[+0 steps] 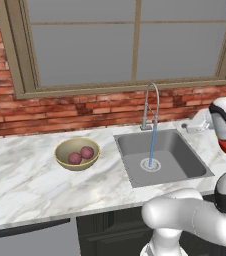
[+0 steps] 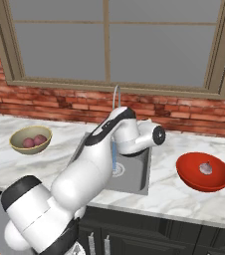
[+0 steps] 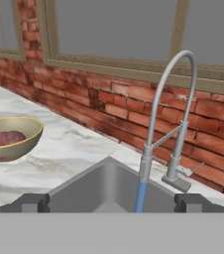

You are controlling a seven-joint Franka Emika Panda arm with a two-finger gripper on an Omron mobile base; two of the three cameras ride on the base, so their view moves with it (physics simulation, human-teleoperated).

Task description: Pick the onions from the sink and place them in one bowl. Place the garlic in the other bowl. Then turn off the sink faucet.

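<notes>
Two reddish-purple onions (image 1: 75, 158) (image 1: 87, 152) lie in the yellowish-tan bowl (image 1: 60, 150) on the counter left of the sink (image 1: 180, 150). The garlic (image 2: 205, 168) rests in the red bowl (image 2: 204, 182) right of the sink. A blue stream of water runs from the silver gooseneck faucet (image 1: 151, 107) onto the drain. My gripper (image 3: 113, 203) is open with nothing between its fingertips (image 3: 34, 202). It faces the faucet (image 3: 173, 109) and its side lever (image 3: 193, 171) from over the basin. In the left base view my gripper (image 1: 189, 127) hovers by the sink's back right corner.
A brick wall (image 1: 60, 112) and a large window (image 1: 130, 40) stand close behind the faucet. The marble counter (image 1: 20, 175) runs left of the tan bowl. My arm (image 2: 99, 159) hides most of the sink in the right base view.
</notes>
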